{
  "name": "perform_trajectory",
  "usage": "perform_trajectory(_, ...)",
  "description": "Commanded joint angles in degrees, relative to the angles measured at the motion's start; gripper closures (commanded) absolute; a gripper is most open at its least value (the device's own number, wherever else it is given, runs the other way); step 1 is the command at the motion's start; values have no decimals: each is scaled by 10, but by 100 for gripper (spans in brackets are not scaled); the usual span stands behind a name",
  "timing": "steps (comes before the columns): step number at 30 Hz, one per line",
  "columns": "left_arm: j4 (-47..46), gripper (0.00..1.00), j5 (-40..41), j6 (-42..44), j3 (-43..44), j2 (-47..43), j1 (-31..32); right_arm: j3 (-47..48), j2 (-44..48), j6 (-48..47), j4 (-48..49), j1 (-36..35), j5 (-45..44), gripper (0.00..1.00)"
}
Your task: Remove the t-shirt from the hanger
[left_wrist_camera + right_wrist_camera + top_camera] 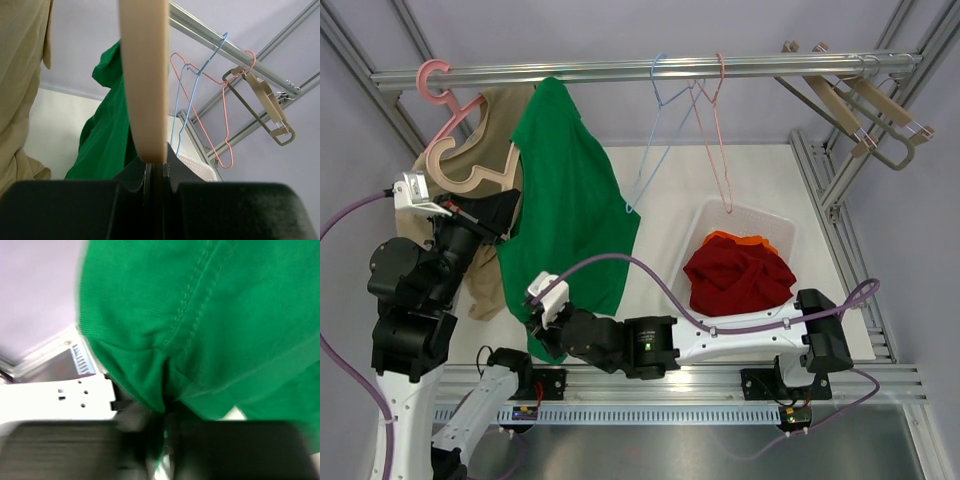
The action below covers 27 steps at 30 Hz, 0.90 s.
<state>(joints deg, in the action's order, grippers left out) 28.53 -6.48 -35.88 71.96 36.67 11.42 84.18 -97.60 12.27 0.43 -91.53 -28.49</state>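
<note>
The green t-shirt [570, 200] hangs with its long axis running 12 to 6 o'clock in the top view, its shoulder up at the rail [720, 68] and its hem pointing right toward the bin. The lower sleeve is bunched inside the right pincer [542, 330], whose fingers are clamped together on the cloth; the wrist view shows the green folds [225, 315] rising from the pinch. At 9 o'clock of the shirt, the left pincer [498, 212] is closed on the beige hanger [460, 165], which rises straight up from its tips [155, 167]. A tan garment [495, 120] hangs behind that hanger. At 3 o'clock a white bin [775, 225] of red clothing [735, 275] sits on the tabletop [660, 200].
</note>
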Motion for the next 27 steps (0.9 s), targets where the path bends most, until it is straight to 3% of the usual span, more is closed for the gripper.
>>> perform_trajectory(1, -81, 100, -3, -10, 24, -9, 2, 33, 19, -15, 31, -27, -8, 100)
perform_trajectory(9, -95, 100, -12, 18, 103, 30, 3, 18, 29, 24, -137, -130, 137, 100)
perform_trajectory(14, -47, 100, -42, 40, 192, 32, 3, -73, 89, 52, -133, -129, 83, 100)
perform_trajectory(18, -16, 100, -77, 34, 188, -11, 3, -88, 159, 32, -183, -94, 34, 100)
perform_trajectory(21, 20, 100, -78, 46, 182, -55, 3, -101, 203, 11, -196, -30, 38, 100)
perform_trajectory(27, 39, 100, -149, 6, 167, -109, 3, -18, 232, -89, -199, 71, 47, 100)
